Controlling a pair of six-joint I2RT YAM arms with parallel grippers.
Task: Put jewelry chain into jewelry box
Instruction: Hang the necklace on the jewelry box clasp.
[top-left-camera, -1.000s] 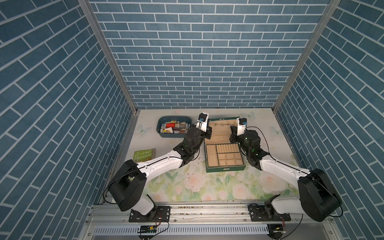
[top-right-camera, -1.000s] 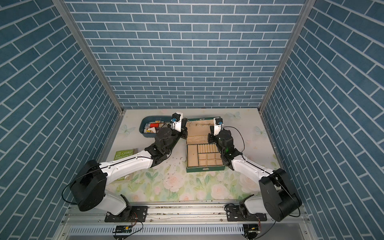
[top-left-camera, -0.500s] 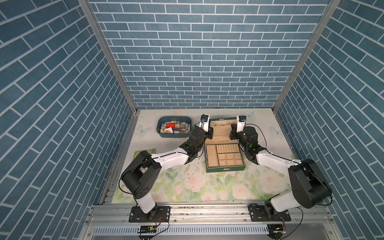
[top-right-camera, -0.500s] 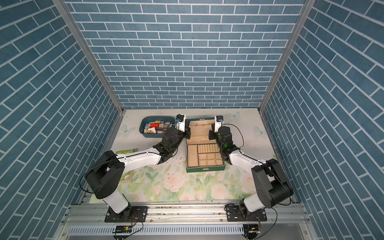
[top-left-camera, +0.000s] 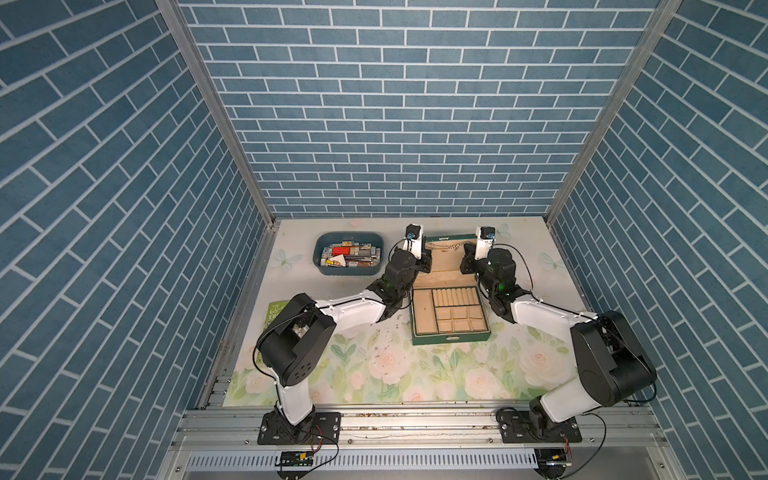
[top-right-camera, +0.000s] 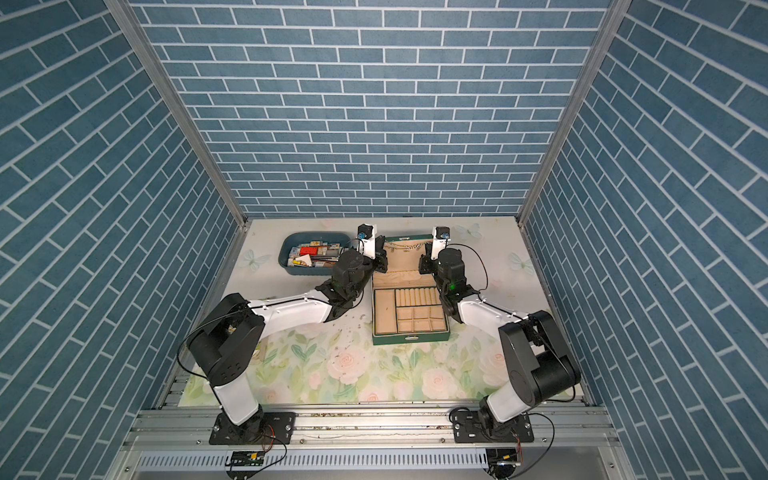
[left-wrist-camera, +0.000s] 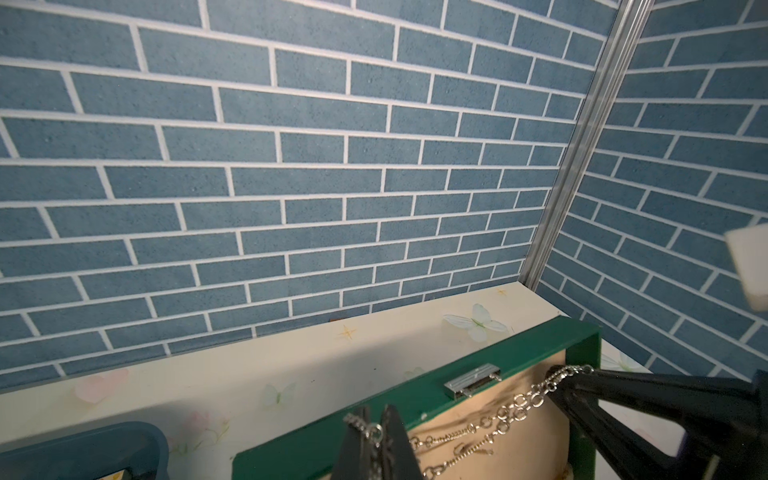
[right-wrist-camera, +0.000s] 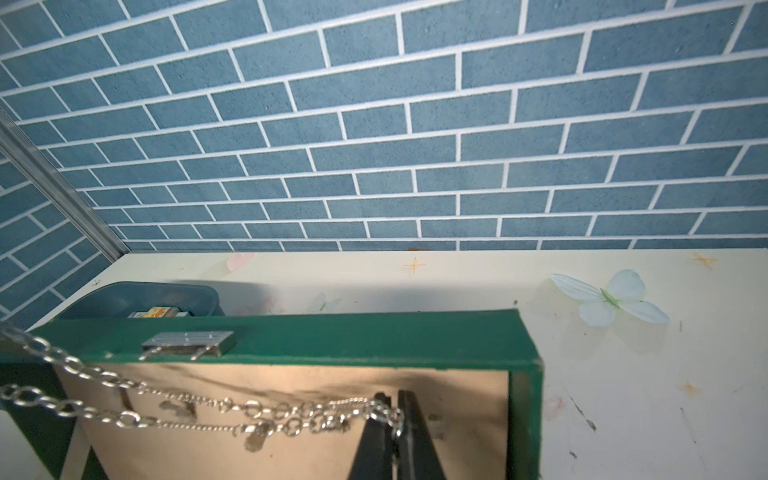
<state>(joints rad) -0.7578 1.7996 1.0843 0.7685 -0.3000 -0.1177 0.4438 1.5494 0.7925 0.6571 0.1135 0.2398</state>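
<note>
left jaws and right jaws each pinch an end of the jewelry chain (right-wrist-camera: 307, 417), stretched before the raised lid (right-wrist-camera: 374, 336) of the jewelry box (top-left-camera: 451, 338) near the counter's far edge, likely for hooking inside.

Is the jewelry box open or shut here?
Open. The jewelry box lid stands raised, its beige compartments exposed, and the jewelry chain stretches in front of the lid's lining.

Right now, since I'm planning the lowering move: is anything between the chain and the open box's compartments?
Nothing visible is. The jewelry chain hangs stretched between the left gripper and the right gripper, both shut on it, in front of the open lid of the jewelry box. Its compartments show only bare lining in both top views.
</note>
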